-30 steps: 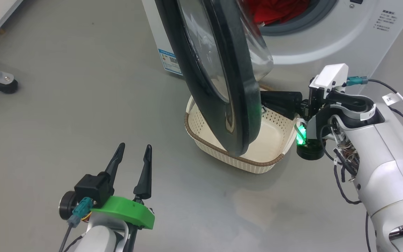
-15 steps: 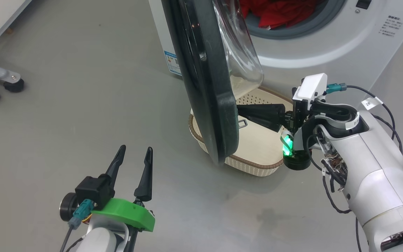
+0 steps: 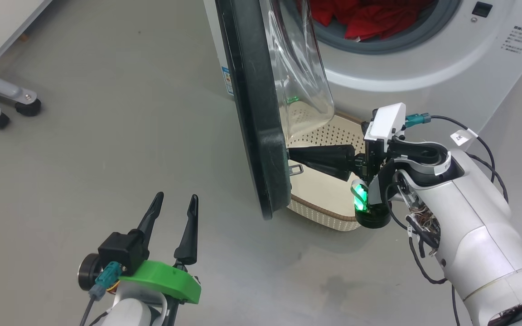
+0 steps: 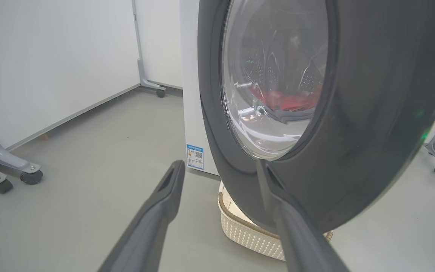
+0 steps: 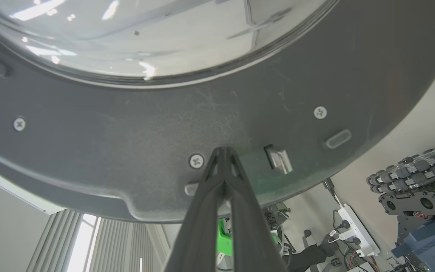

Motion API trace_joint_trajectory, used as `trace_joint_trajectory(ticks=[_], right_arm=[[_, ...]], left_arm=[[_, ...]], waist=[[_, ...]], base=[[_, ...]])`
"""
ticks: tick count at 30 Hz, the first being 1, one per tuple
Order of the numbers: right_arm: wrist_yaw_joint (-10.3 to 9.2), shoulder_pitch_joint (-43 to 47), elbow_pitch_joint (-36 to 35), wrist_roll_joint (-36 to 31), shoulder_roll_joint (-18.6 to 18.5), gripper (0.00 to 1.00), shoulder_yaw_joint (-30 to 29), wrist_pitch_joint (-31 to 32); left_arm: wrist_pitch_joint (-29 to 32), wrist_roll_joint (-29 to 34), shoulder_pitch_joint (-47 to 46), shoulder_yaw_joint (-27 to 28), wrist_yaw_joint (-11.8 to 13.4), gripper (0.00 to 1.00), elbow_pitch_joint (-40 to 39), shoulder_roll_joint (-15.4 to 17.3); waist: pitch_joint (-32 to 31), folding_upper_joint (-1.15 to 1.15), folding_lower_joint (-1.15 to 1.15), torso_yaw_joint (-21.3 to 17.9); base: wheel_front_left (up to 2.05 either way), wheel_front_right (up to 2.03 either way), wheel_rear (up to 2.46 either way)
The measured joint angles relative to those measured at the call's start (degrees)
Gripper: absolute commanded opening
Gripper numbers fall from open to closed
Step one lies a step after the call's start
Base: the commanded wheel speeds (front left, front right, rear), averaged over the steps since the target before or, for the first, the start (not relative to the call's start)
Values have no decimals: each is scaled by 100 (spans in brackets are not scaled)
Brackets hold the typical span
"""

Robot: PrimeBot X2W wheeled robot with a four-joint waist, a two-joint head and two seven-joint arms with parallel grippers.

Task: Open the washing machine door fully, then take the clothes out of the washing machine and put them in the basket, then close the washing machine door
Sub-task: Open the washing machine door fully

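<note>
Grey, faintly glossy floor (image 3: pixel 107 136) runs under everything you see, meeting a white wall (image 4: pixel 51 56) at the far left, where two wheeled metal legs (image 3: pixel 7 97) are parked. Your right gripper (image 3: pixel 289 155) is pressed shut with nothing between its fingers. Its tips touch the inner face of the door (image 3: pixel 252 113) low on the rim, just beside a screw (image 5: pixel 196 161) and near the metal latch (image 5: pixel 279 159). You see the door edge-on from the head camera, swung well out from the washer (image 3: pixel 424 63), its clear glass bowl (image 3: pixel 297 68) bulging back toward the machine. It hangs over the basket (image 3: pixel 329 215), which sits on the floor right in front of the washer. The door's lower edge hides the basket's left part, so the door stands between your left arm and the basket. The clothes (image 3: pixel 369 20) lie red and bunched inside the washer, behind the grey gasket (image 3: pixel 397 44). Your left gripper (image 3: pixel 176 197) hovers spread wide and empty over bare floor on the door's outer side, apart from it, fingers pointing toward it. A small blue label (image 4: pixel 195 156) sits low on the washer's white side panel. Past the door's rim, your right wrist view shows a white power strip (image 5: pixel 355 230) on a pale surface.
</note>
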Motion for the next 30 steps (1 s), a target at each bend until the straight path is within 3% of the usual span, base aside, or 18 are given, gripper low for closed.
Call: trace_joint_trajectory(ticks=[9, 13, 16, 23, 24, 27, 30], right_arm=[[-1, 90, -160, 162, 15, 0, 112, -183], [29, 118, -312, -156, 40, 0, 133, -513], [260, 171, -401, -490, -60, 0, 182, -790], [1014, 494, -616, -1912, -786, 0, 681, -1736], [1014, 494, -616, -1912, -786, 0, 681, -1736], [1293, 687, -724, -2762, -1138, 0, 1034, -2258], [1322, 1011, -821, -3400, -1417, 0, 1238, -2797]], left_arm=[[0, 11, 29, 101, 20, 100, -10, 1], [0, 75, 63, 230, 42, 100, -3, 1], [0, 110, 86, 341, 42, 100, 20, 0], [0, 365, 171, 705, 33, 100, 136, 154], [0, 365, 171, 705, 33, 100, 136, 154], [0, 402, 252, 831, -4, 100, 160, 248], [0, 408, 340, 969, -7, 100, 176, 276]], waist=[[-45, 0, 0, -71], [-118, 0, 0, -179], [-198, 0, 0, -279], [-445, 0, 0, -597], [-445, 0, 0, -597], [-562, 0, 0, -776], [-678, 0, 0, -972]], base=[[0, 0, 0], [0, 0, 0], [0, 0, 0], [0, 0, 0], [0, 0, 0], [0, 0, 0], [0, 0, 0]])
